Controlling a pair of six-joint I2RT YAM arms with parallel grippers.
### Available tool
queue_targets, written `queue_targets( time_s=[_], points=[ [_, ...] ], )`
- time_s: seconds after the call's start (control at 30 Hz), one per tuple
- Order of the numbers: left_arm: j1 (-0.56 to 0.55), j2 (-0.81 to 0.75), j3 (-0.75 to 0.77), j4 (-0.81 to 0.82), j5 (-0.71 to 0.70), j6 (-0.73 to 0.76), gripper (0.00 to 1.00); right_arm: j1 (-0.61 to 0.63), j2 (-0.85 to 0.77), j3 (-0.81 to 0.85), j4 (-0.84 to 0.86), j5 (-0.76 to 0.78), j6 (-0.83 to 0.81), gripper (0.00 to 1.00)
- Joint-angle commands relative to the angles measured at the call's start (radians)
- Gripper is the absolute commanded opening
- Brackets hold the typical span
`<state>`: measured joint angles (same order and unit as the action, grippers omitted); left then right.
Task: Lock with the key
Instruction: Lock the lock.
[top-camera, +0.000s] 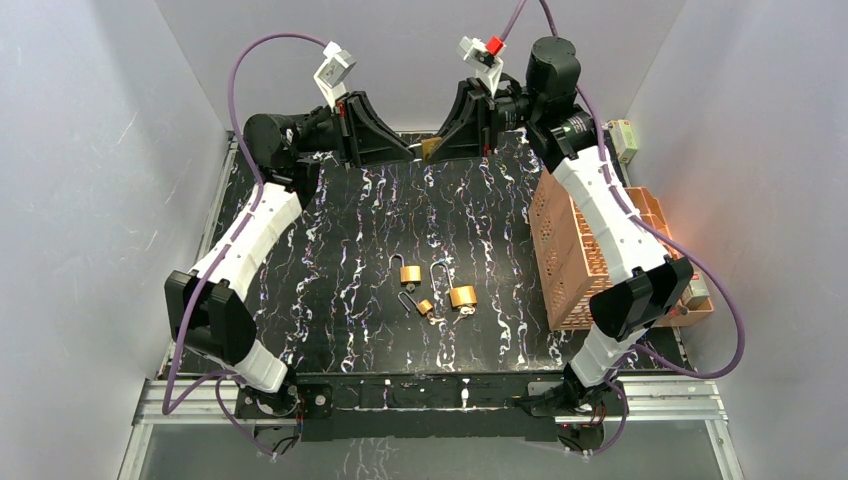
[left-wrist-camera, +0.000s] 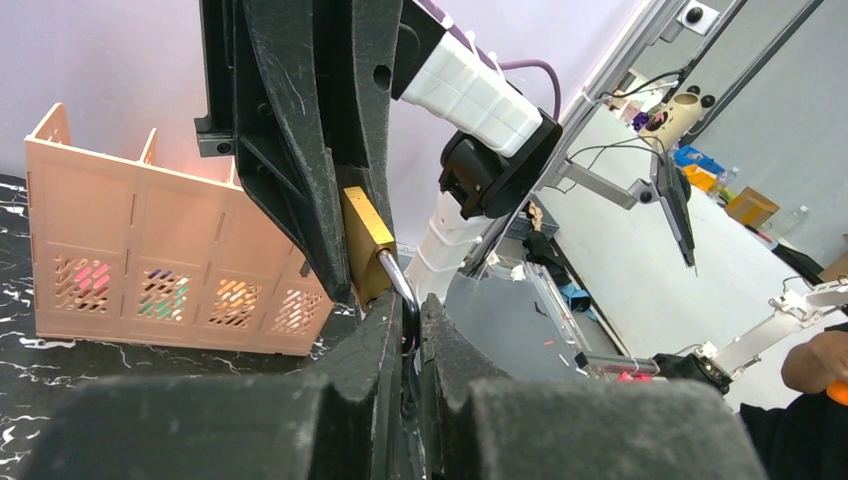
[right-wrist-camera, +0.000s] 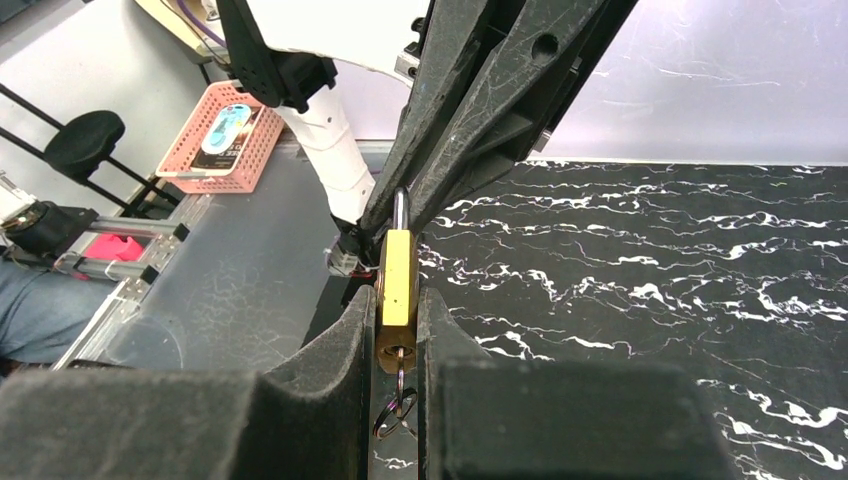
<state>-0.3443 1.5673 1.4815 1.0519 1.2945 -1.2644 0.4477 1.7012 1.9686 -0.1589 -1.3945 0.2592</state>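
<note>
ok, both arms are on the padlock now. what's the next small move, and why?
Probably open the right gripper to let go of the brass padlock's body, since the left gripper still holds the shackle. The right gripper clamps the body, the left pinches the shackle, and a key ring hangs under the body, so the key seems inserted. Whether the shackle is already seated isn't visible.

Black marbled table (top-camera: 330, 240), brass padlock (top-camera: 410, 273), larger padlock (top-camera: 462, 296), tiny padlock (top-camera: 424, 306), pink crate (top-camera: 570, 255) right
</note>
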Motion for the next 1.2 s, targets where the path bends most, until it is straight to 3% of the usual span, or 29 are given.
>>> queue_targets(
  time_s=[0.0,0.17,0.4,0.57,0.67,0.7,0.8,0.9,0.97,1.17],
  points=[
    [-0.046,0.014,0.029,0.039,-0.006,0.002,0.0,0.079,0.016,0.02,0.139,0.165,0.007,0.0],
    [-0.069,0.025,0.02,0.05,-0.098,0.021,0.0,0.152,0.018,-0.056,0.283,0.223,0.07,0.0],
    [-0.079,-0.038,-0.154,0.05,-0.188,0.172,0.0,0.188,0.043,-0.044,0.493,0.239,0.222,0.0],
    [-0.072,-0.047,-0.184,0.05,-0.161,0.189,0.0,0.18,0.042,-0.019,0.441,0.247,0.191,0.0],
    [-0.002,-0.078,-0.187,-0.017,-0.145,0.205,0.0,0.143,-0.016,-0.094,0.368,0.281,0.139,0.0],
    [0.029,-0.088,-0.191,-0.036,-0.142,0.207,0.0,0.129,-0.047,-0.124,0.346,0.292,0.121,0.06],
    [0.095,-0.11,-0.19,-0.059,-0.118,0.201,0.0,0.089,-0.125,-0.216,0.292,0.342,0.067,0.4],
    [0.12,-0.118,-0.172,-0.079,-0.099,0.201,0.0,0.053,-0.178,-0.29,0.286,0.342,0.055,0.6],
    [0.124,-0.117,-0.163,-0.087,-0.097,0.203,0.0,0.032,-0.196,-0.309,0.285,0.334,0.051,0.64],
    [0.125,-0.114,-0.161,-0.09,-0.098,0.205,0.0,0.007,-0.201,-0.325,0.279,0.318,0.048,0.63]
  ],
)
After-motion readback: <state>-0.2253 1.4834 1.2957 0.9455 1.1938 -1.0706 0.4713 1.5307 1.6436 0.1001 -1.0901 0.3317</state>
